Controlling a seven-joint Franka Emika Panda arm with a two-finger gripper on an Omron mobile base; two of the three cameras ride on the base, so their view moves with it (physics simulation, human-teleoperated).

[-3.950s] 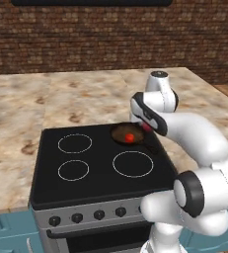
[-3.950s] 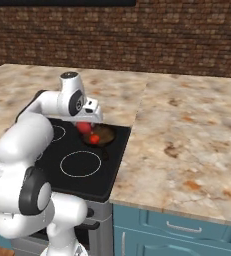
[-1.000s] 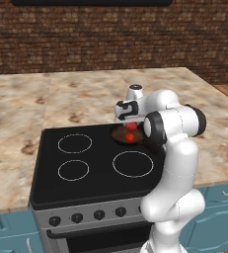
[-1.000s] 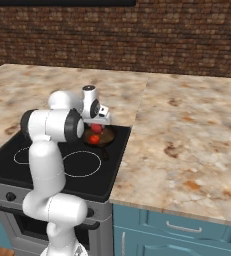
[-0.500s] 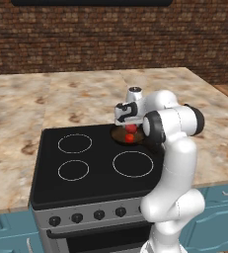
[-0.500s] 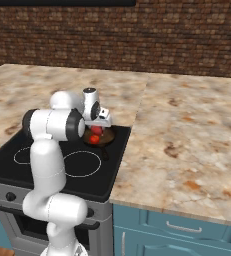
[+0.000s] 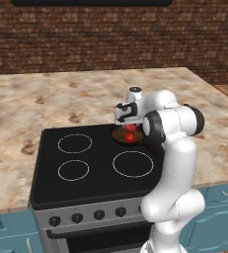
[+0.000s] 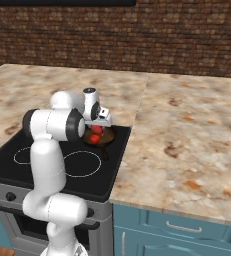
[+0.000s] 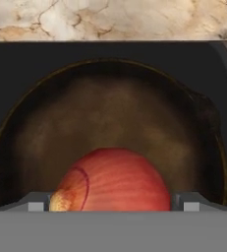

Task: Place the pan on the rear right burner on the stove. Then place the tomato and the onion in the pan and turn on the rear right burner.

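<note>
Four white rings mark the glossy black stove (image 7: 46,158), which is set into a marbled counter (image 7: 17,99) under a brick wall. Along its grey steel front runs a row of black knobs (image 7: 77,218). Going from left to right in the left base view, two mid-sized rings come first, then the largest ring at the front, and behind that the pan (image 7: 121,134) on the rear right burner, whose outline the pan covers.

The pan is small, round and shallow, dark brown inside with a thin dark rim; in the right base view its short dark handle (image 8: 105,152) points toward the right side of the stove. In the hand view the pan (image 9: 110,113) sits on black glass with the counter's edge just beyond it.

Inside the pan lies the tomato (image 7: 130,139), a smooth bright orange-red ball, also seen in the right base view (image 8: 94,138). Directly above it is the onion (image 7: 130,128), a darker red bulb; up close its skin shows fine lengthwise stripes and a paler, yellowish end (image 9: 114,181).

The end effector (image 7: 130,123) hangs over the pan, pointing down, with the onion between its two fingertips (image 9: 36,203). The tips stand one at each side of the bulb, set about as far apart as the onion is wide, and appear to be touching it. The onion does not rest on the pan floor.
</note>
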